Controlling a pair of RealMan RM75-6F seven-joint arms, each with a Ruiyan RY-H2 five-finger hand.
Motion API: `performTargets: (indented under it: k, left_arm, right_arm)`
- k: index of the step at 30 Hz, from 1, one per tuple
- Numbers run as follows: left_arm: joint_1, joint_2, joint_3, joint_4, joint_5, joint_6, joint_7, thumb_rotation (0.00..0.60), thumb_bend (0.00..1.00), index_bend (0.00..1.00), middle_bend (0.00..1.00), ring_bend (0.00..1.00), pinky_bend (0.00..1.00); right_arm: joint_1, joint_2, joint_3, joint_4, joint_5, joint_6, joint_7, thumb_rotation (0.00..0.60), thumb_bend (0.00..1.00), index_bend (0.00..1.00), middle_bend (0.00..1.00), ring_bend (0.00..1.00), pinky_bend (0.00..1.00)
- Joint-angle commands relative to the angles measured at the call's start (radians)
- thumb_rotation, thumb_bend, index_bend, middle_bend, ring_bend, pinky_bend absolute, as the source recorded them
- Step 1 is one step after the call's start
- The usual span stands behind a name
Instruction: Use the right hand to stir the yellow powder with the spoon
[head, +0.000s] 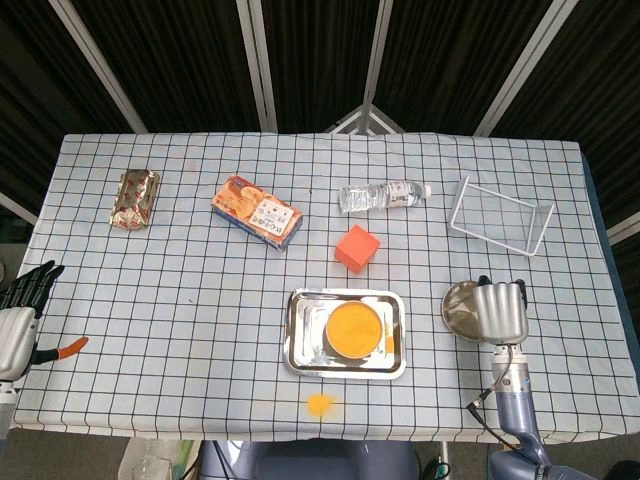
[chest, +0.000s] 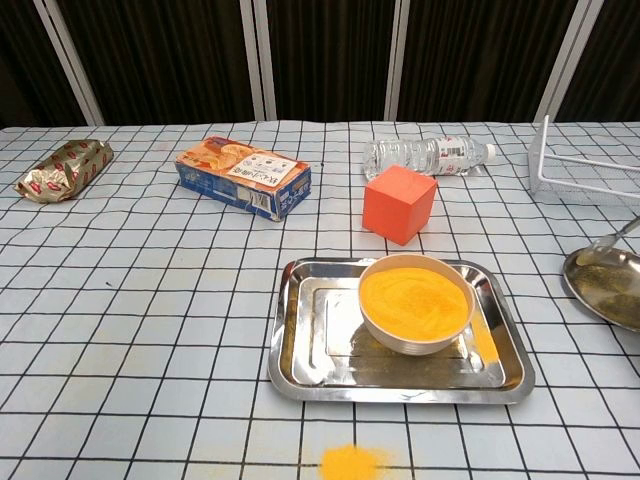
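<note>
The right hand (head: 499, 312) hangs over the small steel dish (chest: 603, 283), fingers grasping the spoon (chest: 612, 240), probably to park it; the yellow powder (chest: 414, 297) sits at nine o'clock.

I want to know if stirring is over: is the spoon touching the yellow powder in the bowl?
Apart. In the chest view, the spoon sits over the round steel dish at far right, well clear of the yellow powder in the bowl.

Orange cube (head: 357, 248) behind tray (head: 300, 340) (close), bare cloth left
</note>
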Motion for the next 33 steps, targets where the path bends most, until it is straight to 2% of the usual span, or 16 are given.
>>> performTargets:
  k: [1,11,18,22,28,33]
  left_arm:
    - [0.000,0.000,0.000,0.000,0.000,0.000,0.000,0.600,0.00,0.00,0.00,0.00,0.00]
    - [0.000,0.000,0.000,0.000,0.000,-0.001,0.001,0.600,0.00,0.00,0.00,0.00,0.00]
    - [-0.001,0.000,0.000,0.000,-0.002,-0.004,0.000,0.600,0.00,0.00,0.00,0.00,0.00]
    - [0.000,0.000,0.000,-0.001,-0.001,-0.003,-0.002,0.600,0.00,0.00,0.00,0.00,0.00]
    - [0.000,0.000,0.001,-0.001,-0.001,-0.003,-0.002,0.600,0.00,0.00,0.00,0.00,0.00]
    - [0.000,0.000,0.000,-0.002,-0.001,-0.002,-0.002,0.600,0.00,0.00,0.00,0.00,0.00]
  right_arm:
    - [-0.012,-0.019,-0.008,0.062,0.028,-0.019,0.032,0.600,0.74,0.88,1.00,1.00,0.83]
    - [-0.019,-0.075,-0.023,0.152,0.057,-0.041,0.085,0.600,0.74,0.85,1.00,1.00,0.83]
    - [-0.016,-0.087,-0.028,0.160,0.059,-0.037,0.078,0.600,0.73,0.62,1.00,1.00,0.83]
    - [-0.019,-0.084,-0.029,0.149,0.064,-0.032,0.070,0.600,0.68,0.55,1.00,1.00,0.83]
    - [-0.024,-0.077,-0.028,0.135,0.077,-0.028,0.054,0.600,0.60,0.33,1.00,1.00,0.83]
    - [-0.028,-0.066,-0.024,0.118,0.088,-0.018,0.034,0.600,0.57,0.23,1.00,1.00,0.83]
